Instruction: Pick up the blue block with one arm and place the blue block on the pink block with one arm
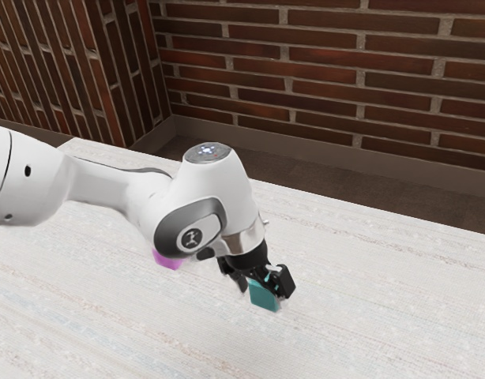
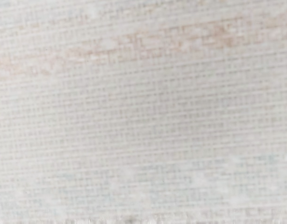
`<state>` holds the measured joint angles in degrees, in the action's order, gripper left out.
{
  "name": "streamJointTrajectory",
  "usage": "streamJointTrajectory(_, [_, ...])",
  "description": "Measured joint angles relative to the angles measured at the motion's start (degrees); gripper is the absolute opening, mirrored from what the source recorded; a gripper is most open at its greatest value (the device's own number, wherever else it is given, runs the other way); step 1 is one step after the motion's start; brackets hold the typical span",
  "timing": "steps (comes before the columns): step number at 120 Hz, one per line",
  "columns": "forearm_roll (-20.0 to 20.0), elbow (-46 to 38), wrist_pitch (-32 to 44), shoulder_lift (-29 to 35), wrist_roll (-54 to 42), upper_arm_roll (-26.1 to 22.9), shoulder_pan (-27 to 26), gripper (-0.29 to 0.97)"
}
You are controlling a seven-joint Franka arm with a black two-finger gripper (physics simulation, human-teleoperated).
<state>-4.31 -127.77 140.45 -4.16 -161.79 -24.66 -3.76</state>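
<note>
While open hand [image 1: 263,290] is at blue block [image 1: 262,299], block stands on table, near-cubic, no clear long axis; teal-blue, plain faces. Pink block [image 1: 167,261] peeks behind arm [image 1: 108,193].

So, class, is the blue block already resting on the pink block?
No, the blue block is on the table, clearly apart from the pink block.

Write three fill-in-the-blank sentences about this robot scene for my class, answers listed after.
1. The gripper is at the blue block with its two open ___.
2. The pink block is partly hidden behind the robot's ___.
3. The wall behind the table is made of ___.
Answers: fingers; arm; brick.
</note>
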Motion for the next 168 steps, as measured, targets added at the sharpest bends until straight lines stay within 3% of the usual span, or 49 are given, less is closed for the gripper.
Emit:
streamJointTrajectory(31, [6.62,2.75,-0.93,-3.99,-0.31,2.05,1.52,0.68])
streamJointTrajectory(66, [11.41,11.22,-6.47,-11.31,0.79,3.61,1.51,0.68])
streamJointTrajectory(98, [12.56,17.80,-10.59,-16.77,1.33,3.83,1.49,0.68])
streamJointTrajectory(168, [13.41,21.62,-12.00,-20.89,1.88,3.83,1.66,0.68])
